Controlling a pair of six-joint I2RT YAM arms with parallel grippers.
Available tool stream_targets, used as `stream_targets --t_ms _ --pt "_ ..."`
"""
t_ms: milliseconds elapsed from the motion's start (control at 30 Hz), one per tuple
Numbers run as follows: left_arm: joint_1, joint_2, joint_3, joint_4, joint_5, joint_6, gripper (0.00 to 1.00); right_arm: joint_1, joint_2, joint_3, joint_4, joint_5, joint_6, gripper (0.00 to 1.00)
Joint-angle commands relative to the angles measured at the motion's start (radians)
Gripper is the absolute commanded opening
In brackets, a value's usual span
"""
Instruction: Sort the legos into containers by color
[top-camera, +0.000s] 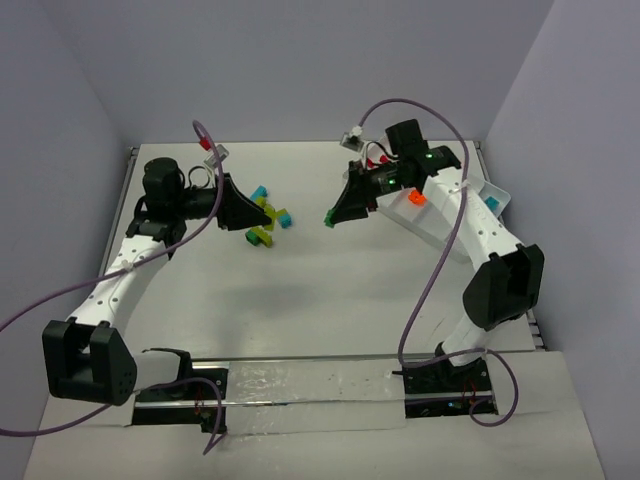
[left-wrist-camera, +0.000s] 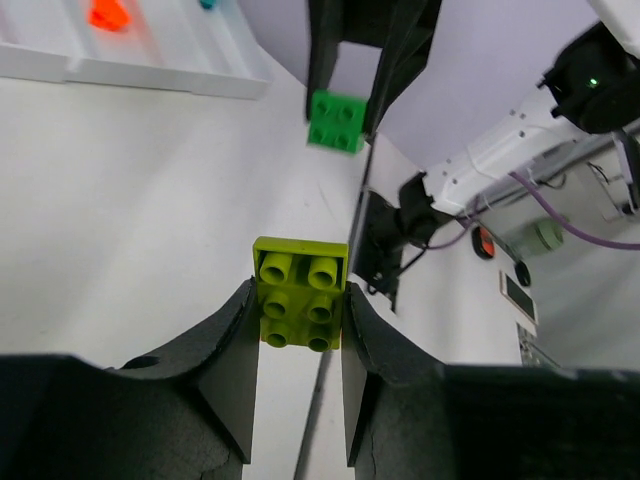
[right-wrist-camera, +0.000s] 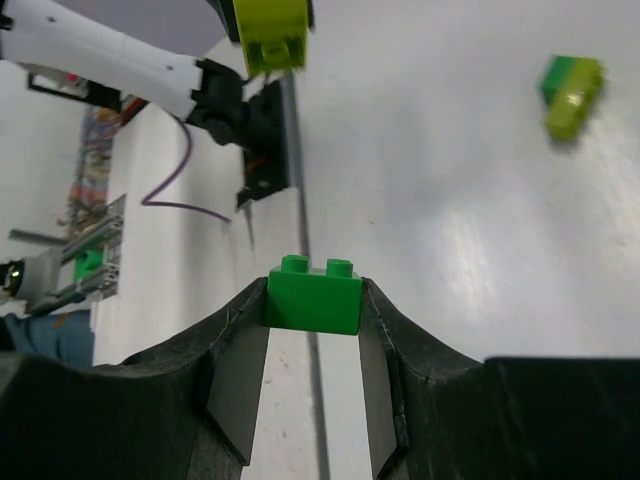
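While the white tabletop carries everything else, the long white plastic tray with raised dividers lies at its far right, set at an angle under the right arm. Black and two-fingered, the left gripper reaches over the left-centre of the table. Its fingers are clamped on the two sides of a flat yellow-green plastic brick, whose studs face the wrist camera. Opposite it, just in front of the tray's near end, the right gripper points back toward the left one. Its jaws are pressed against both ends of a green plastic brick, studs toward the left gripper. The two held bricks face each other but stay apart, with bare table between them. A small cluster of loose bricks sits on the table just beside the left gripper's tips: a cyan brick farthest back, a second cyan brick to its right, and a yellow-green piece nearest the arms. Inside the tray, an orange brick lies in one channel and a small cyan brick in another.
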Motion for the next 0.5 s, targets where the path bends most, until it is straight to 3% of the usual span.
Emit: stream_targets --t_ms 0,100,233,467 --pt "0.051 0.045 0.075 -0.033 0.004 0.118 0.0 -0.111 0.032 0.066 -0.148 0.078 -0.174 0.0" --pt "0.048 0.051 0.085 -0.084 -0.072 0.16 0.0 -0.178 0.1 0.09 0.009 0.267 -0.026 0.0" --pt "0.048 0.063 0.094 -0.097 -0.181 0.191 0.0 -0.221 0.198 0.131 0.243 0.693 0.174 0.0" --pt "0.045 0.067 0.088 -0.104 -0.27 0.202 0.0 -0.216 0.437 0.339 0.25 0.981 0.228 0.0"
